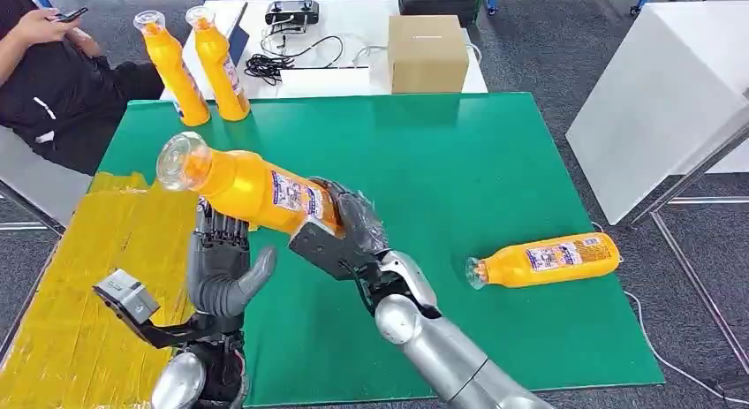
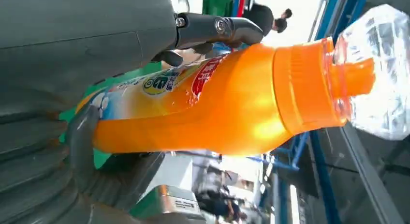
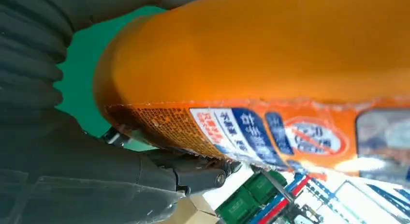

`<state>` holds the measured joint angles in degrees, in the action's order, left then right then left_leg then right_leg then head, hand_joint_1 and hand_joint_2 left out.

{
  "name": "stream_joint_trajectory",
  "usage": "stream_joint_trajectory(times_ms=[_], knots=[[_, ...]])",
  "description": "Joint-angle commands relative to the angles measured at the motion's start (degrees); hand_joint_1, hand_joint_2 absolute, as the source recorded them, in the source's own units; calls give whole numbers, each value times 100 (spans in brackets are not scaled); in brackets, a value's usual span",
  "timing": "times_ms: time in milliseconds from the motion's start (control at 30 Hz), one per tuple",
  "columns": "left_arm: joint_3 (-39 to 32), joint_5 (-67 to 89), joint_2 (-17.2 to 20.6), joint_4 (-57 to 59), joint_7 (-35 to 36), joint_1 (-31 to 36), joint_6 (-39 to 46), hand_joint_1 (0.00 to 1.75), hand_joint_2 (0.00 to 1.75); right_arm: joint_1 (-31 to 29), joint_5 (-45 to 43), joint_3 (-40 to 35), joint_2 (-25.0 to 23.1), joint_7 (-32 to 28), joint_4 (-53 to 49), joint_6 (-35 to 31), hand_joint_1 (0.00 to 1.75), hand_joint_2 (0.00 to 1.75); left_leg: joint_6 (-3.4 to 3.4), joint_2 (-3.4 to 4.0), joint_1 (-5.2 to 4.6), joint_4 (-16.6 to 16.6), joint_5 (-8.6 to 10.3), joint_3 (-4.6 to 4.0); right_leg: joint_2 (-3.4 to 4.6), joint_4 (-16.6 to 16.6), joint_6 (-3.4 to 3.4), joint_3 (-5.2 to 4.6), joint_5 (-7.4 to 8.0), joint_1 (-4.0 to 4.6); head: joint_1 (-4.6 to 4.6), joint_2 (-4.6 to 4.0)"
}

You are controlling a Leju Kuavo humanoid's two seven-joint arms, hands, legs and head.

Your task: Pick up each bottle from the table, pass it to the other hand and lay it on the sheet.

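Observation:
My right hand [image 1: 349, 232] grips an orange bottle [image 1: 252, 186] by its base and holds it tilted above the green mat [image 1: 495, 162], clear cap [image 1: 181, 160] toward the yellow sheet [image 1: 79, 285]. The left wrist view has this bottle [image 2: 217, 103] close up, and the right wrist view shows its label [image 3: 270, 132]. My left hand [image 1: 221, 268] is just under the bottle's middle, fingers [image 1: 221, 228] raised against its underside and thumb spread apart. A second orange bottle [image 1: 548, 259] lies on its side at the mat's right. Two more bottles [image 1: 174, 69] [image 1: 218, 64] stand upright at the far left corner.
A person in black [image 1: 49, 82] sits at the far left holding a phone. Behind the mat a white table [image 1: 353, 38] carries a cardboard box [image 1: 427, 53] and cables. A white block [image 1: 662, 100] stands to the right.

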<state>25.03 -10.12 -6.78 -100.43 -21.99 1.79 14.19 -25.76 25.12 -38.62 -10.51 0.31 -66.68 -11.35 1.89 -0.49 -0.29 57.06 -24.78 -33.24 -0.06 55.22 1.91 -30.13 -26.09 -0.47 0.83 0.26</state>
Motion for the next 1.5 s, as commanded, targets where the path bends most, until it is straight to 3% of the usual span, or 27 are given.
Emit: stream_joint_trajectory(times_ms=[33,367,567,767,900,1267,1300,1500], knots=[[451,31,110,350,68,398,88,0,175,-292,188,-499,-1,37,735,-62,175,175,-11,-1,9,-4,-5,18,-5,-10,-5,23,-4,8,0,0],[456,35,135,340,76,400,143,0,175,-268,183,-496,-14,34,754,-26,175,175,-8,-2,8,-3,-2,11,-6,-8,-2,14,-2,8,0,0],[180,31,150,190,161,304,468,0,175,198,1512,-1399,-162,151,1037,-412,175,175,-11,5,10,-14,-5,27,2,-19,-6,28,-3,9,0,0],[-266,152,154,-40,276,-24,564,0,175,402,2061,-2082,21,88,1139,-458,175,175,-17,6,19,-17,-12,40,1,-27,-8,44,-7,19,-7,0],[-468,245,134,10,299,-98,470,0,175,531,2332,-2168,237,197,773,-524,175,175,-10,-3,14,-13,-5,16,-8,-20,-4,19,-5,13,-2,0],[-586,540,234,305,555,-2,270,0,175,524,2768,-2214,269,285,652,-452,175,175,-12,-13,13,-9,-3,9,-18,-16,-7,13,-6,11,0,0],[-580,552,216,296,543,-7,270,175,175,519,2762,-2209,265,285,670,-434,175,175,-16,-17,17,-11,-5,19,-23,-21,-9,26,-9,15,-2,0],[-622,488,144,235,422,-69,213,175,175,528,2696,-2127,251,275,662,-351,175,175,-14,-14,19,-8,-8,22,-22,-22,-6,31,-10,18,0,0]])
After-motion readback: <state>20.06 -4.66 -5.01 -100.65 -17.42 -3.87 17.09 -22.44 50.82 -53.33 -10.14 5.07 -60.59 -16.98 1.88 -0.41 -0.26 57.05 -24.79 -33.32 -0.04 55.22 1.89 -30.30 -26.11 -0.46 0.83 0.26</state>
